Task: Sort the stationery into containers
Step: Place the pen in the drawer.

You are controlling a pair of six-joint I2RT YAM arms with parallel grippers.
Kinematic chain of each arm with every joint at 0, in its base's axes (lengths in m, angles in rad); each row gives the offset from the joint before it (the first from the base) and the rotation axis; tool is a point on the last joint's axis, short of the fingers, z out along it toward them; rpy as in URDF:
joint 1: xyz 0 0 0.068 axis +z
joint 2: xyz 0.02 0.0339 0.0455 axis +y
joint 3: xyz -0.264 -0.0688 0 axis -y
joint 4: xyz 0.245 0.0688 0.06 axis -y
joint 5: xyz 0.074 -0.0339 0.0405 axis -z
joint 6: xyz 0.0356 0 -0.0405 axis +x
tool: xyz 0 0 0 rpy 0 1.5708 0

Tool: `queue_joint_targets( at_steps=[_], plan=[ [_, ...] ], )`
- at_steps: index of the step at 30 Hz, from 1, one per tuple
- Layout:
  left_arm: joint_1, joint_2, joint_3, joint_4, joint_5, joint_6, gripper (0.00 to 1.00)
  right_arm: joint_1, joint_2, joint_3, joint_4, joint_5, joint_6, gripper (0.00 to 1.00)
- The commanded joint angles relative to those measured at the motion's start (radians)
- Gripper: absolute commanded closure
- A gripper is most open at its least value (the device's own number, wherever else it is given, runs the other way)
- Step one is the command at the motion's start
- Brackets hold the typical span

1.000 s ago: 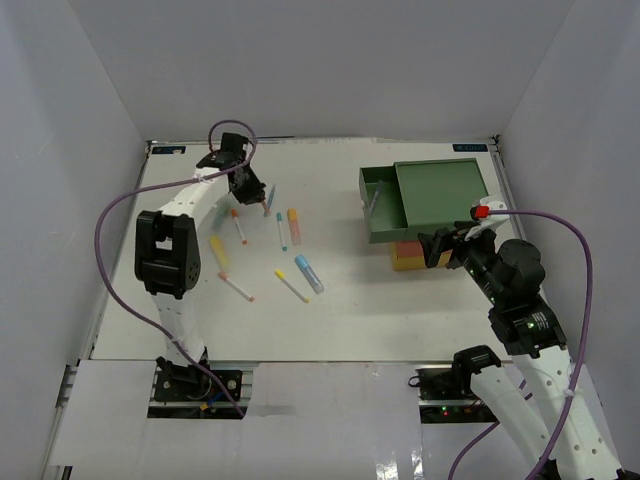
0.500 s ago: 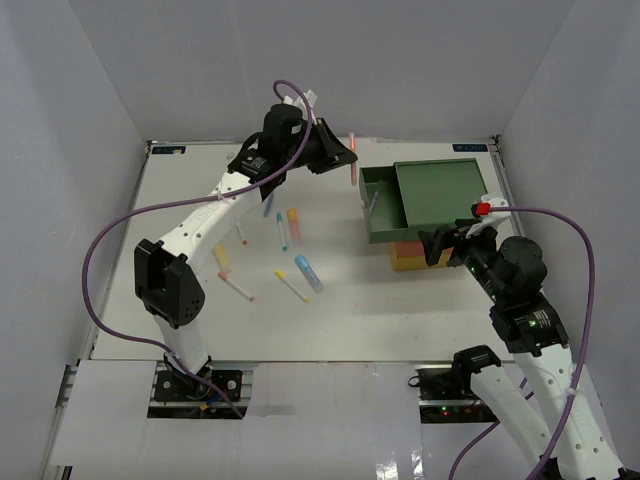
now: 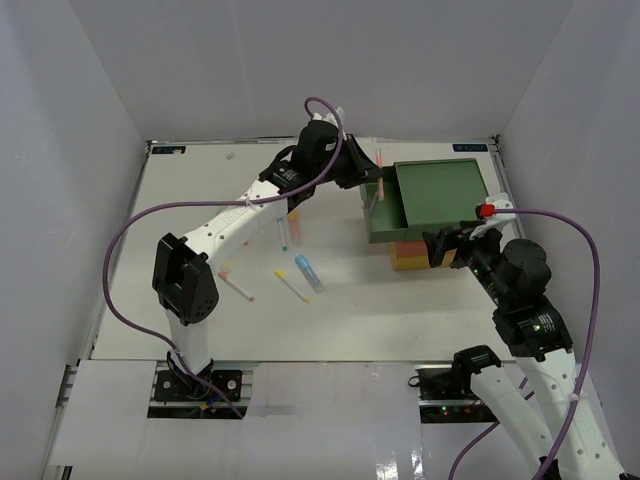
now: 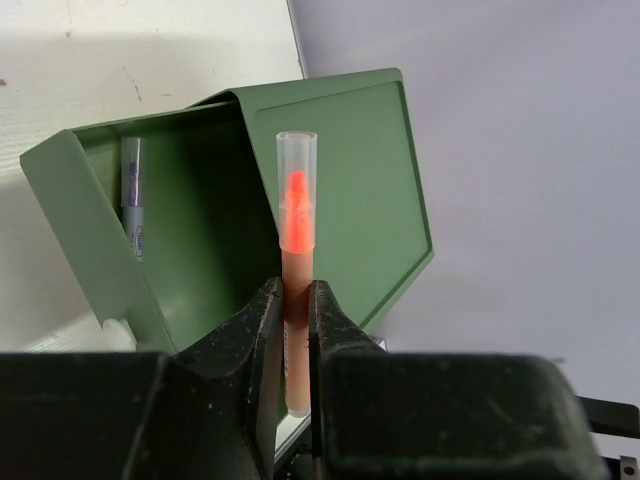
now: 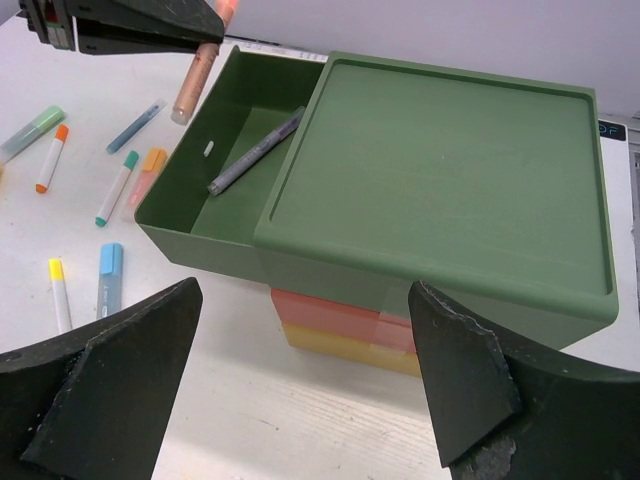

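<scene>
Left gripper point(image 4: 290, 300), its arm stretched rightward across the desk point(image 3: 350, 320), is clamped on an orange marker point(image 4: 296, 220) above the left rim of the green drawer point(image 5: 185, 215), capped end pointing steeply up. That drawer stands open, one grey pen point(image 5: 255, 152) lying inside. Right gripper point(image 5: 305, 290) hovers facing it, jaws spread wide.

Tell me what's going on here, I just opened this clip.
The left hand is shut on an orange marker, holding it above the edge of the pulled-out green drawer, the top one of a three-drawer stack. A grey pen already lies in that drawer. The right hand is open and empty near the stack, facing it. Several pens and markers lie loose on the table, among them a blue marker.
</scene>
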Motion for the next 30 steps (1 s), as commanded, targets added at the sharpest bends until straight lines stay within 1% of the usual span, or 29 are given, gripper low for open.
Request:
queue_joint_targets(
  at_steps=[1,6,7,8,9,10,12,13,15,16,18,19,20,21,22,23,24,26,27,28,30],
  plan=[
    [-0.021,0.015,0.025,0.012,-0.026,-0.004,0.8,0.006,-0.009,0.037,0.011,0.021,-0.006,0.1],
    [-0.026,0.015,0.003,-0.019,-0.052,-0.017,0.71,0.004,-0.01,0.029,0.011,0.024,-0.006,0.1],
    [-0.025,0.007,-0.004,-0.019,-0.06,-0.017,0.65,0.004,-0.009,0.027,0.011,0.024,-0.007,0.1],
    [-0.026,0.001,-0.011,-0.022,-0.063,-0.011,0.62,0.004,-0.009,0.026,0.009,0.024,-0.007,0.1],
    [-0.026,-0.002,-0.012,-0.025,-0.069,-0.004,0.57,0.004,-0.006,0.026,0.012,0.024,-0.007,0.1],
    [-0.026,-0.006,-0.012,-0.027,-0.074,0.002,0.55,0.006,-0.004,0.027,0.012,0.022,-0.007,0.1],
    [-0.026,-0.017,-0.008,-0.036,-0.091,0.026,0.52,0.006,-0.001,0.027,0.012,0.019,-0.009,0.1],
    [-0.026,-0.019,-0.003,-0.042,-0.095,0.035,0.46,0.006,-0.001,0.029,0.011,0.021,-0.009,0.1],
    [-0.026,-0.019,0.015,-0.057,-0.094,0.06,0.41,0.004,-0.004,0.027,0.012,0.019,-0.007,0.1],
    [-0.026,-0.019,0.025,-0.064,-0.092,0.069,0.37,0.004,-0.004,0.026,0.012,0.019,-0.007,0.1],
    [-0.026,-0.023,0.054,-0.094,-0.095,0.111,0.33,0.006,-0.004,0.027,0.012,0.019,-0.006,0.1],
    [-0.026,-0.026,0.066,-0.113,-0.112,0.133,0.29,0.004,-0.003,0.027,0.012,0.018,-0.006,0.1],
    [-0.025,-0.034,0.08,-0.164,-0.133,0.158,0.29,0.004,-0.001,0.03,0.011,0.015,-0.006,0.1],
    [-0.022,-0.039,0.109,-0.194,-0.188,0.207,0.28,0.004,-0.003,0.032,0.009,0.013,-0.006,0.1],
    [-0.008,-0.043,0.117,-0.22,-0.222,0.232,0.27,0.006,-0.003,0.035,0.009,0.013,-0.006,0.1],
    [0.001,-0.051,0.12,-0.261,-0.248,0.256,0.23,0.006,-0.003,0.034,0.006,0.013,-0.006,0.1],
    [0.017,-0.071,0.118,-0.28,-0.275,0.305,0.21,0.006,-0.004,0.035,0.005,0.015,-0.007,0.1],
    [0.066,-0.098,0.085,-0.31,-0.295,0.359,0.19,0.006,-0.007,0.032,0.003,0.015,-0.006,0.1],
    [0.086,-0.126,0.065,-0.317,-0.311,0.414,0.19,0.004,-0.009,0.03,0.003,0.015,-0.004,0.1],
    [0.133,-0.138,0.022,-0.321,-0.313,0.439,0.19,0.006,-0.007,0.027,0.004,0.013,-0.004,0.1],
    [0.185,-0.163,-0.024,-0.324,-0.299,0.491,0.18,0.004,-0.009,0.026,0.005,0.015,-0.004,0.1]
  ],
)
